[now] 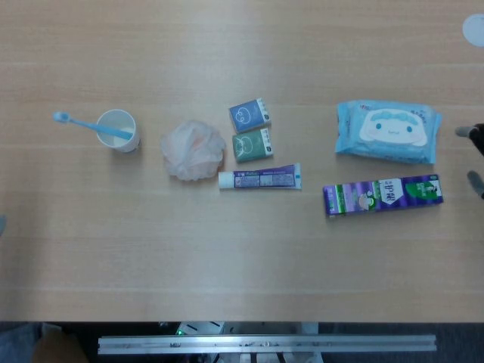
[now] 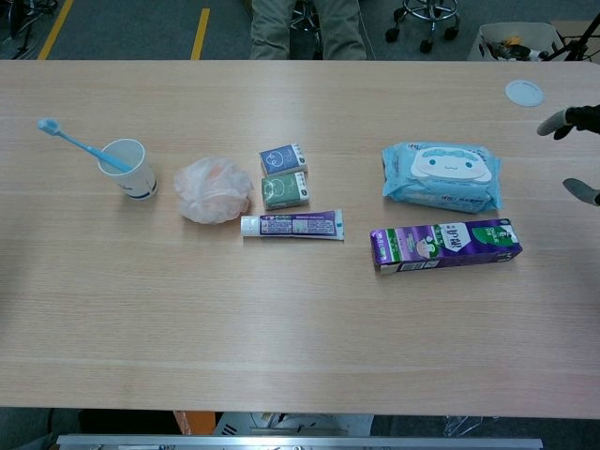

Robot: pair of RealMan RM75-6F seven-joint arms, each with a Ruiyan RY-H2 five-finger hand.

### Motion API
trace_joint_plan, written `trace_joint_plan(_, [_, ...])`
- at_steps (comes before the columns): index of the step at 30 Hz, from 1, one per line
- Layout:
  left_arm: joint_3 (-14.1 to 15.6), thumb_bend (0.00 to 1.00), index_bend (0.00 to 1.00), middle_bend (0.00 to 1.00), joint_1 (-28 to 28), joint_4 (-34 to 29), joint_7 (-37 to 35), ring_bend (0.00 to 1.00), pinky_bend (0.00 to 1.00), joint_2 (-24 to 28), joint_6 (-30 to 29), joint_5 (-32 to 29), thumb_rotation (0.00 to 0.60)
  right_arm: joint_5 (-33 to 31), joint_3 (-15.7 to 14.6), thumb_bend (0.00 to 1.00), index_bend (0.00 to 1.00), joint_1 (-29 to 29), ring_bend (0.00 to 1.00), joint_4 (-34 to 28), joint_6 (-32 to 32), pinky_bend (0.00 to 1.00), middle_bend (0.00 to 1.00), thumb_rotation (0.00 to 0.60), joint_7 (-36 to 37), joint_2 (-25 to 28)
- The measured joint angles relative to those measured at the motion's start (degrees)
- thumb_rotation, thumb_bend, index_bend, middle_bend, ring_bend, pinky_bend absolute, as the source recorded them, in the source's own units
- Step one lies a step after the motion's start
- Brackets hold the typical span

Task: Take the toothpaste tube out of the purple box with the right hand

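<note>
Purple box (image 2: 446,246) lying flat on the table (image 2: 300,328), just below the wipes pack (image 2: 441,176); toothpaste tube (image 2: 292,225) lies apart, left of it. Right hand (image 2: 579,155) at the right edge, fingers (image 2: 553,123) spread wide, holding nothing, clear of the box.

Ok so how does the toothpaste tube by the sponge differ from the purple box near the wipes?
The toothpaste tube is flat and slim with a white cap at its left end; the purple box is a thicker carton with squared ends. The tube lies level across the table, while the box is slightly tilted, its right end further from the camera. The tube is shorter than the box. Both are mostly purple, lie lengthwise, and no hand touches either.
</note>
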State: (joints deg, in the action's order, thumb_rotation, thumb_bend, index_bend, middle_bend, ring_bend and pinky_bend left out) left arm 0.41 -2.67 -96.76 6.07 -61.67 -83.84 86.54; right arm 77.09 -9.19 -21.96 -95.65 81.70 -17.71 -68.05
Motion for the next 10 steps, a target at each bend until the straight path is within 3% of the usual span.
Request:
trace_joint_plan(5, [-0.1,0.27,0.11,0.08,0.0,-0.9,1.3,0.08,0.11,-0.7,-0.9,0.6,0.600,3.5,0.2,0.29,0.29,6.3,0.30,1.3,6.3,0.43,0.36,0.600,2.5,0.5])
trace_joint_plan(10, [-0.2,0.27,0.11,0.08,0.6,-0.9,1.9,0.08,0.11,-1.5,-3.0,1.6,0.600,4.9,0.6,0.29,0.30,9.7,0.30,1.2,8.7,0.43,0.36,0.600,3.6,2.0])
